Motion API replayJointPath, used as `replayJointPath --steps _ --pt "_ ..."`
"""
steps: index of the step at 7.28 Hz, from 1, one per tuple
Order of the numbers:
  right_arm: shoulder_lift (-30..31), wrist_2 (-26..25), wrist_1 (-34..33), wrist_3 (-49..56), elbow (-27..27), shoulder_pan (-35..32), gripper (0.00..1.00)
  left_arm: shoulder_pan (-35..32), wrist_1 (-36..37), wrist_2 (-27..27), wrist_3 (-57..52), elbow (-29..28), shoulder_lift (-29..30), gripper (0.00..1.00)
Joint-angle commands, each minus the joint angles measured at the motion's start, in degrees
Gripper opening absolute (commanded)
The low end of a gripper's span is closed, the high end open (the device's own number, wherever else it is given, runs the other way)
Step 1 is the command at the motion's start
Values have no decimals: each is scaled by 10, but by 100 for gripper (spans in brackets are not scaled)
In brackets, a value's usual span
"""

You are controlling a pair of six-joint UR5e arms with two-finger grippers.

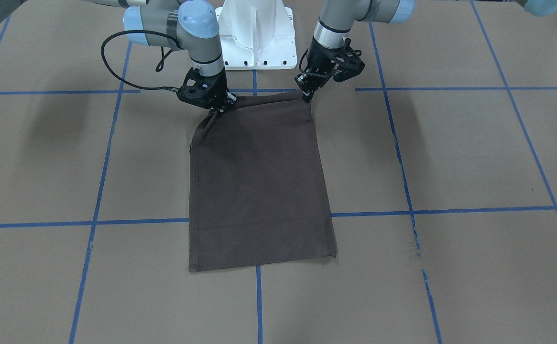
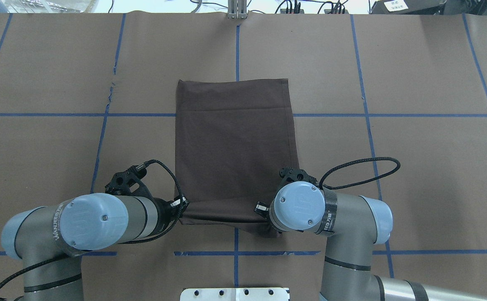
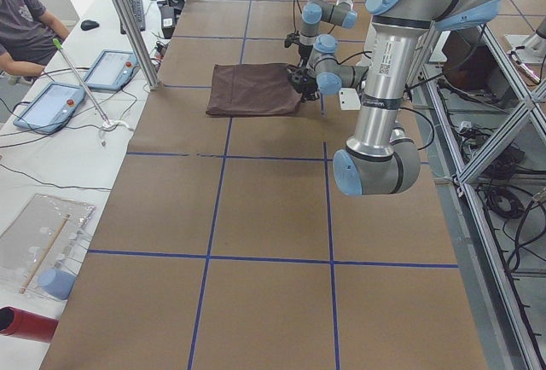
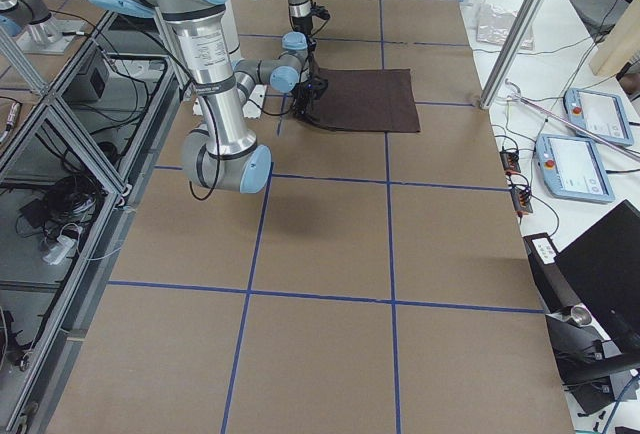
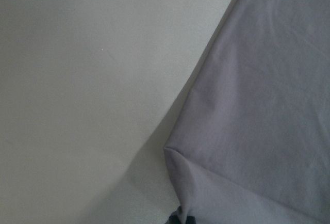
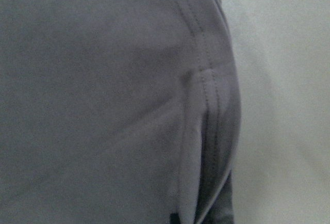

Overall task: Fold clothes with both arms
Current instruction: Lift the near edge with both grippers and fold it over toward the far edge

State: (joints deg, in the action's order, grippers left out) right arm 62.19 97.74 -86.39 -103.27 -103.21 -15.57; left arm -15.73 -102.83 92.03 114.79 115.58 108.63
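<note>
Shirt (image 6: 103, 90) cloth fills the right wrist camera, its double-stitched hem bunched into a ridge and drawn toward the bottom of the frame. From across the tabletop (image 1: 450, 157) I can see why: the right fingers (image 1: 221, 111) are closed on that corner, and the cloth rises to them in tight pleats. The left fingers (image 1: 307, 98) are pinched shut on the other near corner, which the left wrist camera shows tented up just off the surface.

Both held corners belong to the short edge nearest the white base (image 1: 256, 33). From there the shirt is folded into a long rectangle, with its long axis running straight away from the robot and its far short edge lying flat past a line of blue tape (image 1: 450, 209). It sits in the middle of the tabletop. Which end is the neck I cannot tell, as only plain cloth and stitched edges face up.

From overhead, the right arm (image 2: 352, 217) covers its own fingers with its blue wrist cap, while the left arm (image 2: 93, 221) leaves only the fingertips showing at the shirt's corner. Both side cameras show the grip too small to judge.
</note>
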Motion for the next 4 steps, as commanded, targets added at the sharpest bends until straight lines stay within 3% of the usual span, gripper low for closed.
replayJointPath --steps 1,4 --pt "-1 -9 0 -14 -12 -2 0 0 0 1 0 1 0 0" --pt "18 -1 1 -17 -71 2 0 9 21 2 0 48 -3 0"
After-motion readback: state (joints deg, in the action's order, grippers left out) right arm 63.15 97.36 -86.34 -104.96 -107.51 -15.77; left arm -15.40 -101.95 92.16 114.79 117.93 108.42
